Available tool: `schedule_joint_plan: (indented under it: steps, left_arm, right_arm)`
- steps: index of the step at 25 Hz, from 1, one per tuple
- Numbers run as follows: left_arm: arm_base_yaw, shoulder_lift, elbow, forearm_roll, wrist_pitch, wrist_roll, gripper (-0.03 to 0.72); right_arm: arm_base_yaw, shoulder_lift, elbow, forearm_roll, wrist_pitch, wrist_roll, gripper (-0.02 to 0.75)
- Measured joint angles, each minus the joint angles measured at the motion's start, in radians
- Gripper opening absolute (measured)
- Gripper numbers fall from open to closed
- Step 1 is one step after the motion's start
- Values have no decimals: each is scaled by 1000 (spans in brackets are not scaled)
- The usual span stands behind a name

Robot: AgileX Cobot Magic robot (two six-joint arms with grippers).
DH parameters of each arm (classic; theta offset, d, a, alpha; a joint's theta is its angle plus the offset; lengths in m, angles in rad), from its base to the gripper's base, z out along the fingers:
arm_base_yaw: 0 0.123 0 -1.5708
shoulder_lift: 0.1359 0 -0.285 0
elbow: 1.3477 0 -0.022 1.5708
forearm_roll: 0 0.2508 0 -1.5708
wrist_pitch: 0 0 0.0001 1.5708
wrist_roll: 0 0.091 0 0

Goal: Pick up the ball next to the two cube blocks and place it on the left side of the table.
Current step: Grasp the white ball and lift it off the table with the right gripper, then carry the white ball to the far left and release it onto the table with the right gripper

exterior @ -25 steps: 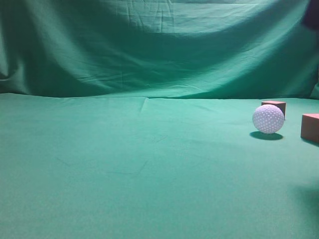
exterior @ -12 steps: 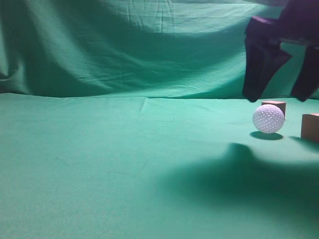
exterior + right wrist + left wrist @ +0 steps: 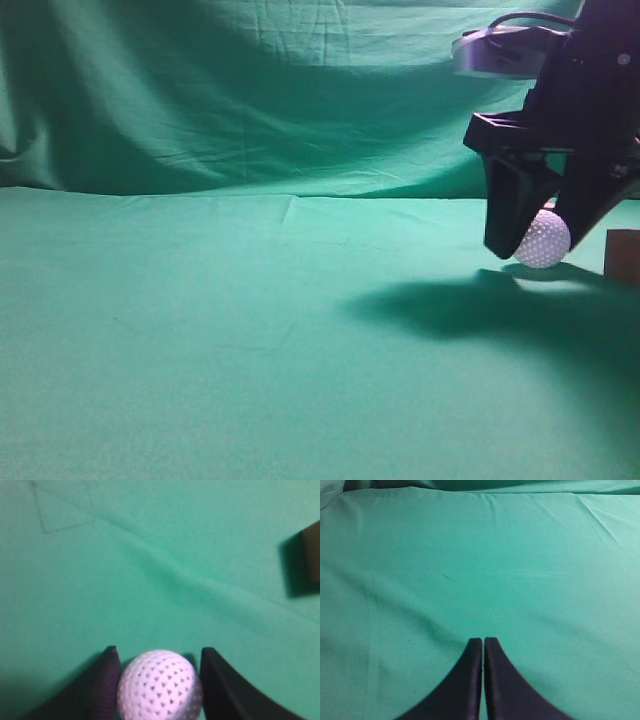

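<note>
The white dimpled ball (image 3: 545, 240) rests on the green table (image 3: 250, 330) at the far right. My right gripper (image 3: 537, 246) is open and has come down over it, one dark finger on each side. In the right wrist view the ball (image 3: 160, 690) sits between the fingers of the gripper (image 3: 159, 651), close to the left finger with a thin gap at the right one. One reddish-brown cube (image 3: 625, 256) stands right of the ball; it also shows in the right wrist view (image 3: 312, 557). The second cube is hidden behind the gripper. My left gripper (image 3: 483, 640) is shut and empty above bare cloth.
Green cloth backdrop (image 3: 300, 100) rises behind the table. The right arm's shadow (image 3: 450, 305) lies on the cloth left of the ball. Bare green cloth stretches across the middle and left of the table.
My right gripper has dropped from above the ball down around it, its fingers now straddling the ball. It now hides the far cube. The ball has not moved.
</note>
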Motion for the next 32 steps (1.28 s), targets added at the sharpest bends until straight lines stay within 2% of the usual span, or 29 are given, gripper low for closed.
schedule_joint_plan:
  steps: [1,2,7,11,14,17,24,28,32]
  left_arm:
    - [0,0,0,0,0,0,0]
    - [0,0,0,0,0,0,0]
    - [0,0,0,0,0,0,0]
    - [0,0,0,0,0,0,0]
    - [0,0,0,0,0,0,0]
    - [0,0,0,0,0,0,0]
    - [0,0,0,0,0,0,0]
    - [0,0,0,0,0,0,0]
    - [0,0,0,0,0,0,0]
  right_arm:
    - [0,0,-1,-2,-13,-2,325]
    - [0,0,-1,-2,-22,-2,303]
    - [2,2,-74,6,-8,-6,312]
    - [22,2,-236,109,38,-6,312]
    - [92,22,-366,170,4,-7,312]
    - [200,95,-502,184,-74,-49,312]
    - [401,439,-913,191,-244,-81,312]
    - [468,649,-1117,196,-335,-81,312]
    - [501,802,-1243,196,-429,-81,312]
